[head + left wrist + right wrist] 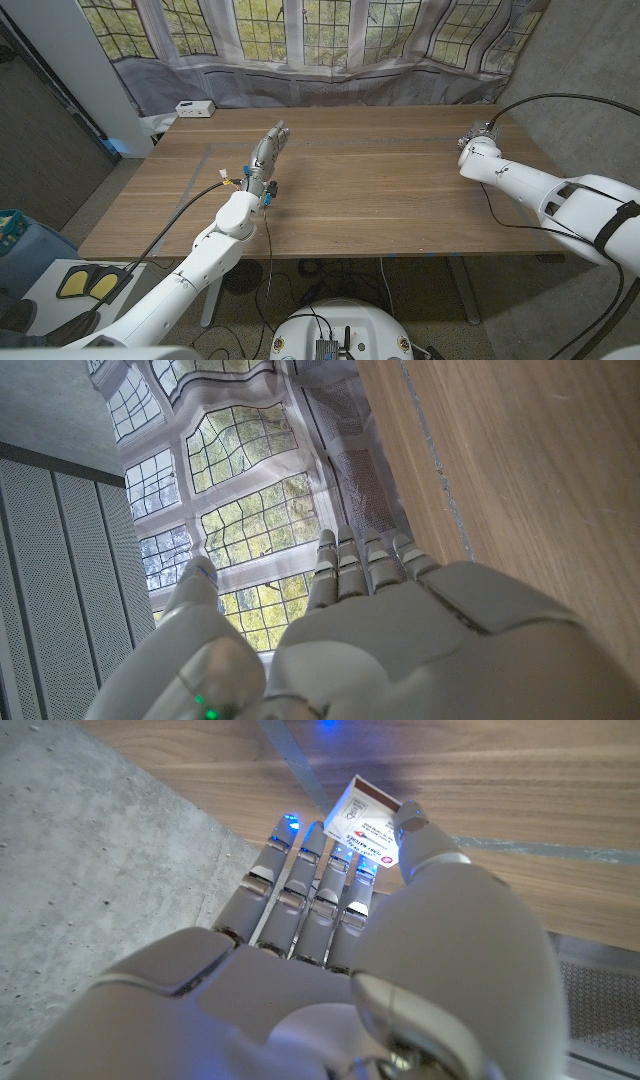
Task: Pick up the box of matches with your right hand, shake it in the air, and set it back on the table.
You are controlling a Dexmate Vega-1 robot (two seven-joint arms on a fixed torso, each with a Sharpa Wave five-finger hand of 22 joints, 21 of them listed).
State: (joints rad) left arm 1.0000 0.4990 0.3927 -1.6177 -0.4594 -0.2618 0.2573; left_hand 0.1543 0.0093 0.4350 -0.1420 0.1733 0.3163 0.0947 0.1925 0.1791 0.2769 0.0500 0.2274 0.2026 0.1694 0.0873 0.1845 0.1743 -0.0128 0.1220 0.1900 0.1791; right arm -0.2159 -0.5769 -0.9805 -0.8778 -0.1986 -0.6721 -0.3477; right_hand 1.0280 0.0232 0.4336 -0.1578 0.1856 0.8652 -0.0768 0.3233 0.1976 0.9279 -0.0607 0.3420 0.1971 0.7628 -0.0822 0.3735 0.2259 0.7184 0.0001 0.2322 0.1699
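R hand [330, 910] pinches matchbox [364, 820] betw thumb & fingers, over desk [380, 190] far-right side. L hand [268, 150] above desk, fingers straight, holds nothing.

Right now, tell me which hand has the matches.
The right hand: it pinches the matchbox between thumb and fingers. The left hand holds nothing, fingers straight out over the table.

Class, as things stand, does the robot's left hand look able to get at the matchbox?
Probably not easily. The matchbox is already pinched in the right robot hand at the table's far right, while the left robot hand sits well across the bare table.
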